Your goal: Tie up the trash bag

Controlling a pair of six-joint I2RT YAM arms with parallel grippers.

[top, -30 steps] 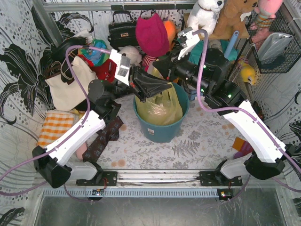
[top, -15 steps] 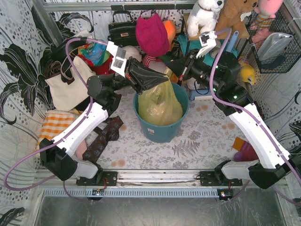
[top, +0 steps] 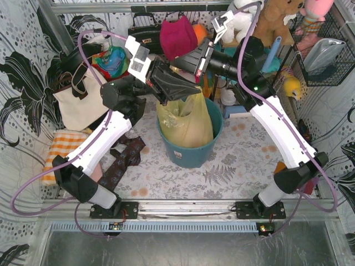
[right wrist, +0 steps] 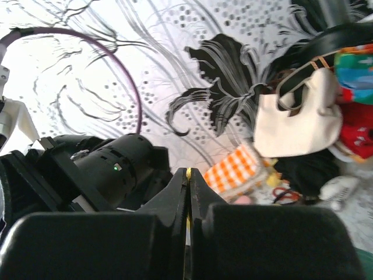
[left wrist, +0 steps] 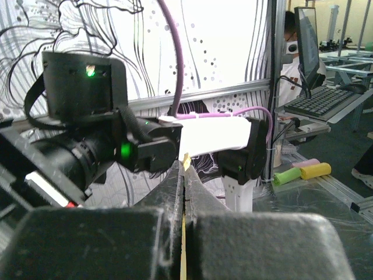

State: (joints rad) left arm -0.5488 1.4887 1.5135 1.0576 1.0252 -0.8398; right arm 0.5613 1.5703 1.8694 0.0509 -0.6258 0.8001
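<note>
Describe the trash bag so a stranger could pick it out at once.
Find the round teal bin in the middle of the table. The trash bag stands inside it, its top rising above the rim. It is thin, see-through yellow plastic, whereas the bin is solid teal and the cream tote at the left is opaque.

white arm links [top: 102, 145], black joints [top: 117, 97], purple cables [left wrist: 179, 64]

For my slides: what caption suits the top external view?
Left tool and right tool both shut on the trash bag, holding its top above the teal bin.
</note>
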